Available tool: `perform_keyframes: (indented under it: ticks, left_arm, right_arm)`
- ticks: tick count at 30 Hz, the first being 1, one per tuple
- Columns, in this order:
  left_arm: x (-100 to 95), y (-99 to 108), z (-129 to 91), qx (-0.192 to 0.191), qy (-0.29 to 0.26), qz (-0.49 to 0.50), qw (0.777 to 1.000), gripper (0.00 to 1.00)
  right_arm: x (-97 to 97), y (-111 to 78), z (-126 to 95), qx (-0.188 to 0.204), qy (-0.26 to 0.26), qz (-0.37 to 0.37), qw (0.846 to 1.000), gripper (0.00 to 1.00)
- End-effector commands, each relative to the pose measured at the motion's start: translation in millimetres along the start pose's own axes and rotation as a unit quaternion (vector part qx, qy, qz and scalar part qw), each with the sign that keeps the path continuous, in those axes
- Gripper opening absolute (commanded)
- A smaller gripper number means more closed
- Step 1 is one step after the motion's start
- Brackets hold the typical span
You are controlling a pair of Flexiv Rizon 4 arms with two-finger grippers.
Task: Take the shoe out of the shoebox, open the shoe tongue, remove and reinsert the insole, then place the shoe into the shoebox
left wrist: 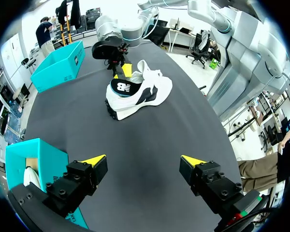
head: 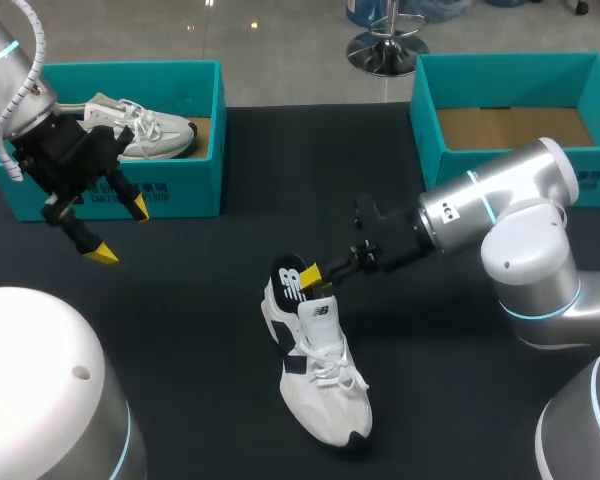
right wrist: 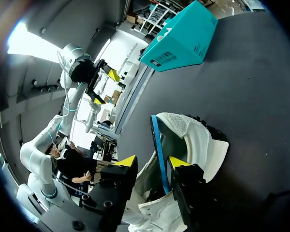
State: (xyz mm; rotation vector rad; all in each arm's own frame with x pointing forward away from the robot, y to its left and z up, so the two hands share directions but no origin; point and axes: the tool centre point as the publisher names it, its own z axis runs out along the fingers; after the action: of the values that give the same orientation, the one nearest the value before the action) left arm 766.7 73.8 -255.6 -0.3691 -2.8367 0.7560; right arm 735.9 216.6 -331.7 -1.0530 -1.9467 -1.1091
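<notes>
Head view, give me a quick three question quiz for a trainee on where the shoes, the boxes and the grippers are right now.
1. True or false: the left gripper holds a shoe.
2. The white shoe by the right gripper is: A inside a box; B lying on the table; C lifted in the air.
3. Which one holds a second shoe: the left shoebox or the right shoebox?
Key: 1 false, it is open and holds nothing; 2 B; 3 the left shoebox.
</notes>
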Motion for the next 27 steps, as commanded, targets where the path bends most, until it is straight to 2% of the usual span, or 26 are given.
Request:
perform_keyframes:
  ticks: [1,2,7,22,27]
  left_arm:
    - [0.7,0,0,-0.001,0.0,0.0,1.0,1.0]
    - [0.7,0,0,-0.001,0.0,0.0,1.0,1.0]
    - [0.7,0,0,-0.001,0.0,0.0,1.0,1.0]
    - [0.7,0,0,-0.001,0.0,0.0,1.0,1.0]
    - [0.7,0,0,-0.001,0.0,0.0,1.0,1.0]
  right_arm:
    - [-3.0,12.6,4,0.019,-0.002,-0.001,1.0,0.12]
    - [-3.0,13.5,4,0.02,-0.002,-0.002,1.0,0.0]
    - [-2.1,12.9,2,0.022,-0.005,-0.004,1.0,0.0]
    - [-1.6,-33.7,18,0.025,0.009,0.042,0.999,0.0]
    - [-3.3,-38.3,15,0.027,0.006,0.052,0.998,0.0]
